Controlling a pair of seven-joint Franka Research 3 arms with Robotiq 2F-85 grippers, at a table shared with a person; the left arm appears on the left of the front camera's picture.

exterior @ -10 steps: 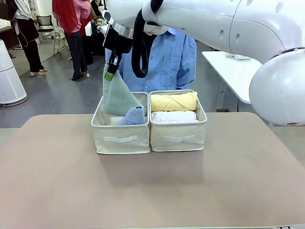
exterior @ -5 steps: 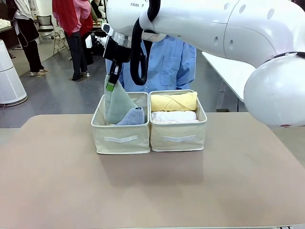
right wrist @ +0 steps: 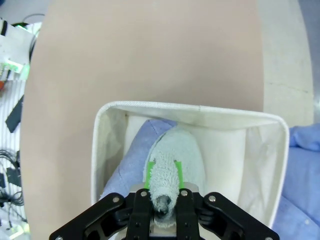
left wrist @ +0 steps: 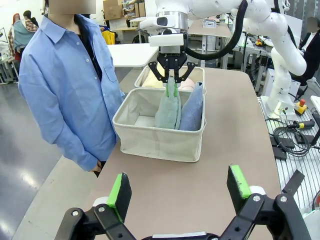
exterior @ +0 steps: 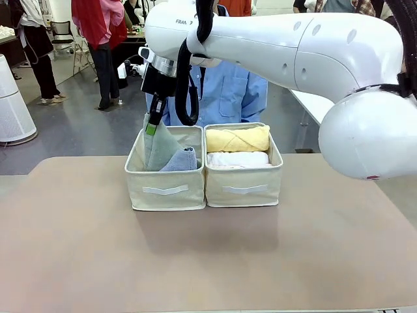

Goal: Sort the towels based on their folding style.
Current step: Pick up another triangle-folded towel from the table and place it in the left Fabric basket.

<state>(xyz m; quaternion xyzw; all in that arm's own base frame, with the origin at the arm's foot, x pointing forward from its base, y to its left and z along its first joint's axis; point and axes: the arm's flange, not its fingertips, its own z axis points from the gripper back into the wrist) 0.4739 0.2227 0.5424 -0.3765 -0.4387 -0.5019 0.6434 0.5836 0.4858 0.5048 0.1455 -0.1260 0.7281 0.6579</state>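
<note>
Front view: right gripper (exterior: 154, 121) pinching tip of grey-green terry cone towel (exterior: 158, 145) in 9 o'clock beige fabric bin (exterior: 165, 188) (beside light blue cone (exterior: 182, 160)); early release could topple it.

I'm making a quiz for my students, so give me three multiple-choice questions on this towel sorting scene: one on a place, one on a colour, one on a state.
1. Where is the blue cone?
A. left bin
B. right bin
C. on the table

2. What colour is the top towel in the right bin?
A. pink
B. yellow
C. grey

3. How is the right gripper?
A. open above the table
B. shut on nothing
C. shut on the green cone

Key: 1 A, it leans inside the left bin. 2 B, a yellow roll lies above a white one. 3 C, the fingers pinch the cone's tip.
</note>
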